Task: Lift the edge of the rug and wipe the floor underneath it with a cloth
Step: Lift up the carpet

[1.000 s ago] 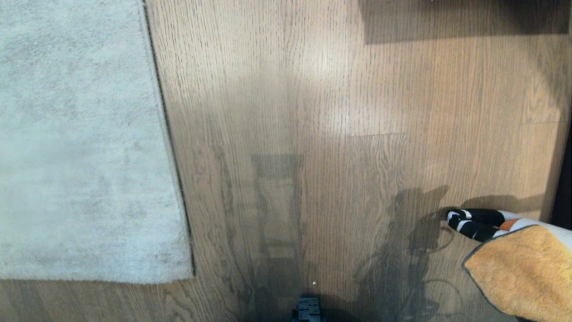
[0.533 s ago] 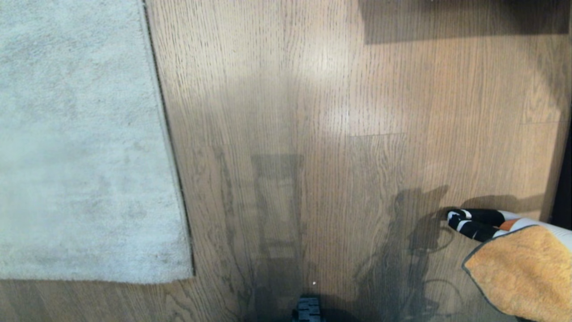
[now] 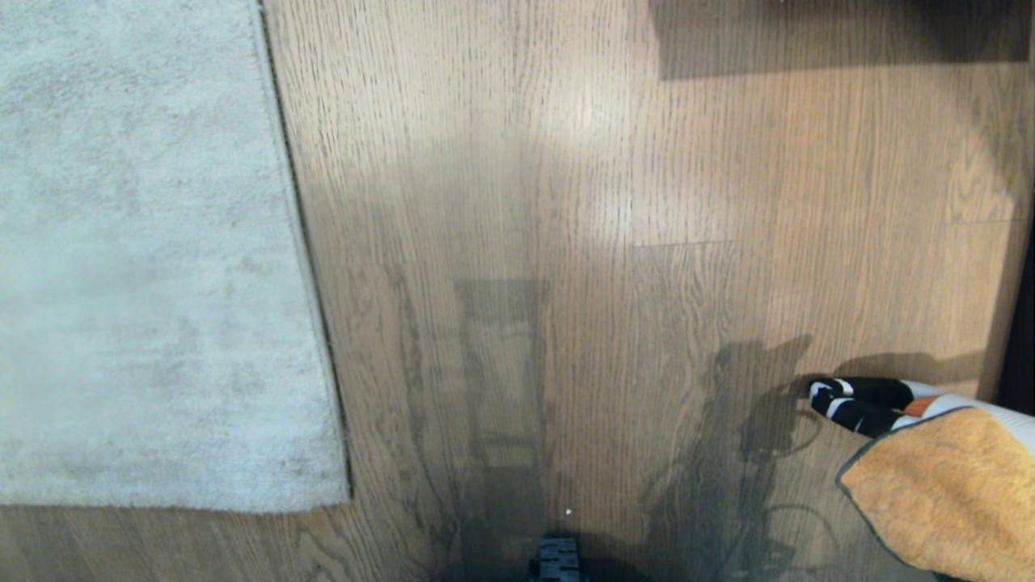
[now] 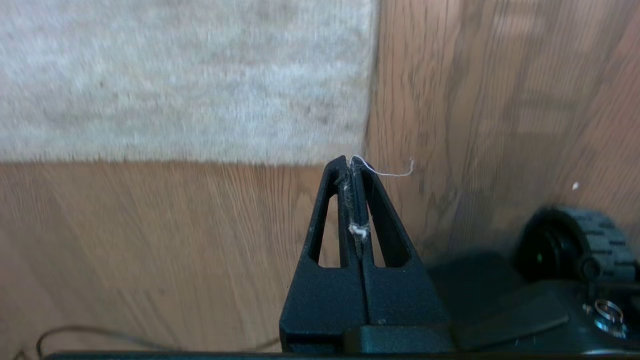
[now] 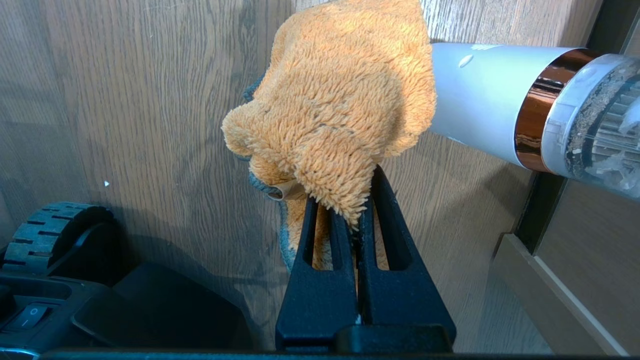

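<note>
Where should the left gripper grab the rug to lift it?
Probably at the near corner, coming in low from the bare floor. Two thin edges meet there and the rug lies flat. The left gripper, now shut, must open first.

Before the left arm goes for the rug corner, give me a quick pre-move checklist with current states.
1. Cloth held in right tool: ok.
2. Left tool empty, apart from lint: ok.
3. Left tool open for a grasp: not ok, shut.
4. Rug edge flat, corner in view: ok, not yet lifted.
5. Floor beside the rug clear: ok.
6. Handheld vacuum clear of the cloth: not ok, right beside it.
</note>
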{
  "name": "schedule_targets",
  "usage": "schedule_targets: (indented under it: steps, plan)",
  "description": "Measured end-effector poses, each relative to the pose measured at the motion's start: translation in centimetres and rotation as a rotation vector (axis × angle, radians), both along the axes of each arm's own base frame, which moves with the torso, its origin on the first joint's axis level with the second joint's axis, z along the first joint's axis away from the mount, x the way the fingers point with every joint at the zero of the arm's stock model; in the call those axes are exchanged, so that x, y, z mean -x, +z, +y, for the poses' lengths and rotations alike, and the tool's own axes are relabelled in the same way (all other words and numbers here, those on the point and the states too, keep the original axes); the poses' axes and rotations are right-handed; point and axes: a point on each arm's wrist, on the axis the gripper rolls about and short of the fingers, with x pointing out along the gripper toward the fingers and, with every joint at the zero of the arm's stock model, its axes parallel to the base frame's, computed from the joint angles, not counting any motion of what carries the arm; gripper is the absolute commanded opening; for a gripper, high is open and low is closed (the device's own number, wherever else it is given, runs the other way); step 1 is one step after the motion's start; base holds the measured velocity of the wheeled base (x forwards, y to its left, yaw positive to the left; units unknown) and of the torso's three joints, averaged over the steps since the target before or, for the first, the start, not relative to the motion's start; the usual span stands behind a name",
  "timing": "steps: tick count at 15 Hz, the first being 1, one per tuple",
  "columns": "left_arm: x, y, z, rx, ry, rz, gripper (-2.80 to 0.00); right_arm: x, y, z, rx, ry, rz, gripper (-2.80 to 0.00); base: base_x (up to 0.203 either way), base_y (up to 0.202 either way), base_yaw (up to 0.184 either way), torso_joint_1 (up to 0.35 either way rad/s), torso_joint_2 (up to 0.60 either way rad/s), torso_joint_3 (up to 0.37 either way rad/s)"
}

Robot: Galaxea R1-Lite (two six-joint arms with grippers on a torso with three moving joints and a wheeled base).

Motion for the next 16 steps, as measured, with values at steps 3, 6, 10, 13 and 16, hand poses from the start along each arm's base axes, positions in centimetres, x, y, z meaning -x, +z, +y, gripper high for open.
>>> schedule_targets:
  steps: [3, 6, 10, 13, 16]
  plan:
    - [-0.7, 0.3, 0.0, -0.018, -0.010, 0.108, -2.80, 0.0, 0.0, 0.0, -0.001, 0.000, 0.000, -2.80, 0.000, 0.000, 0.000, 0.000, 0.00, 0.000]
    - [-1.8, 0.9, 0.0, -0.041, -0.020, 0.282, -2.80, 0.0, 0.0, 0.0, 0.000, 0.000, 0.000, -2.80, 0.000, 0.000, 0.000, 0.000, 0.00, 0.000]
    - [-4.0, 2.1, 0.0, 0.007, 0.000, 0.474, -2.80, 0.0, 0.0, 0.0, 0.000, 0.000, 0.001, -2.80, 0.000, 0.000, 0.000, 0.000, 0.00, 0.000]
    - [-6.2, 2.5, 0.0, 0.029, 0.005, 0.598, -2.80, 0.0, 0.0, 0.0, 0.000, 0.000, 0.000, -2.80, 0.000, 0.000, 0.000, 0.000, 0.00, 0.000]
    - [-8.5, 2.3, 0.0, 0.052, 0.016, 0.680, -2.80, 0.0, 0.0, 0.0, 0.000, 0.000, 0.000, -2.80, 0.000, 0.000, 0.000, 0.000, 0.00, 0.000]
